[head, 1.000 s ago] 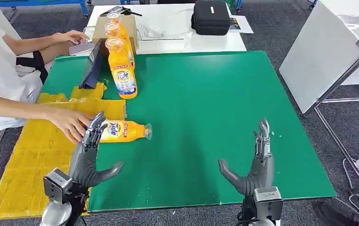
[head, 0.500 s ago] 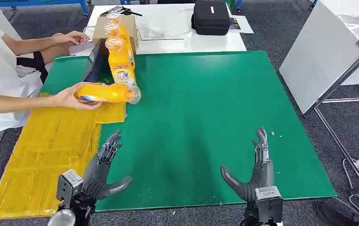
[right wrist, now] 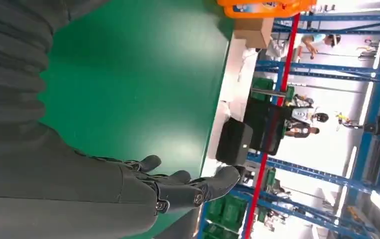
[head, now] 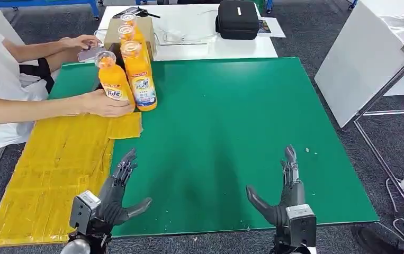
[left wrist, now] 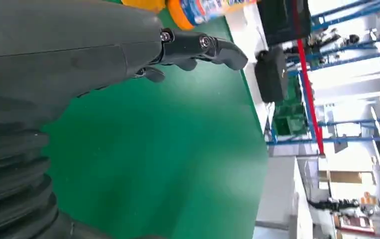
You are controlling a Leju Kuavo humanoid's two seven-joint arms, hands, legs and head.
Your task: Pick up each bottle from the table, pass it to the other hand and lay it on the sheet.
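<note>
Since the earlier pictures the person's hand (head: 101,103) has lifted the lying bottle away from the yellow sheet and stood it upright; one second ago it lay on its side at the fingertips of the left hand, half a second ago it was carried in the air. Now this bottle (head: 113,82) stands at the far left part of the green desk (head: 231,121), just beside the row of other bottles (head: 137,74), and the person's hand holds it at the lower part. The row goes from this place toward the cardboard box (head: 145,26) behind it.

Relative to the bottle, the yellow sheet (head: 56,164) lies nearer to the robot, along the left edge of the desk, and nothing lies on it.

The left hand (head: 116,193) is over the near left edge of the desk, close to the border of the sheet, well apart from the bottle. Its fingers are spread and it holds nothing. The right hand (head: 287,193) is over the near right part of the desk, far from the bottle, also with fingers apart and nothing in it.

A black case (head: 236,18) rests on the white table (head: 189,45) behind the green desk.
</note>
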